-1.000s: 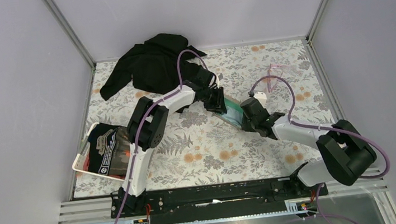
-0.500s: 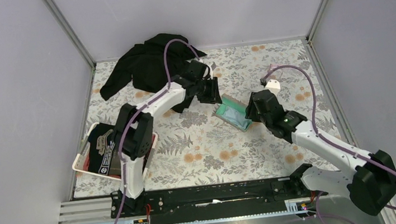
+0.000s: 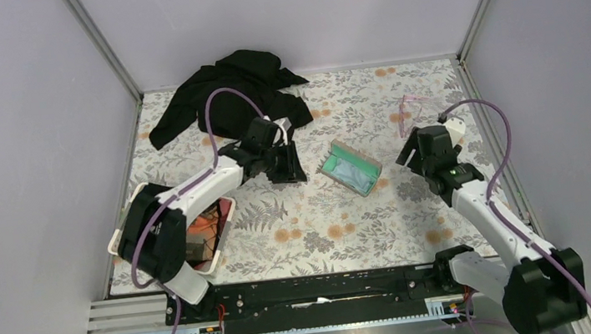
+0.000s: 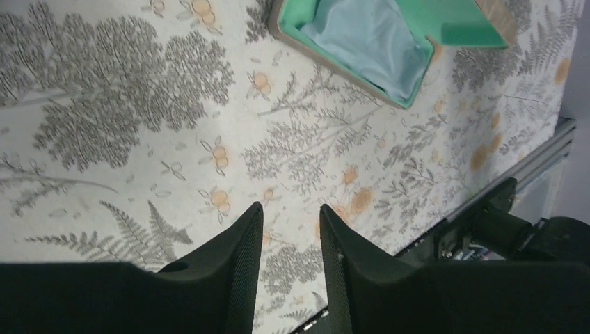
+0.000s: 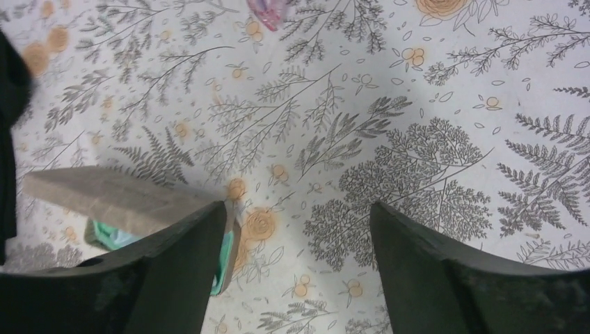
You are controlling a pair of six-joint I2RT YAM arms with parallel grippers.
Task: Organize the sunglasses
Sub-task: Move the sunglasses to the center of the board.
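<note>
One pair of sunglasses (image 3: 408, 109) is lying on the floral table (image 3: 325, 231), towards the far right corner, just beyond the right gripper. In the right wrist view only a pink sliver of them is showing at the top edge (image 5: 268, 10).

One case (image 3: 349, 168) is sitting open mid-table, between the two grippers, with its green lining showing. One light blue cloth (image 4: 369, 35) is lying inside it.

Two arms in all. The left gripper (image 3: 285, 166) is hovering just left of the case; its fingers (image 4: 243, 236) are standing a narrow gap apart, with nothing between them. The right gripper (image 3: 410, 151) is hanging to the right of the case, just in front of the sunglasses; its fingers (image 5: 202, 236) are spread wide, with only tablecloth showing between them. One end of the case (image 5: 118, 198) is lying just beside its left finger.

One black garment (image 3: 225, 95) is lying crumpled at the far left. One white basket (image 3: 226, 229) of odds and ends is sitting at the near left, partly under the left arm.
</note>
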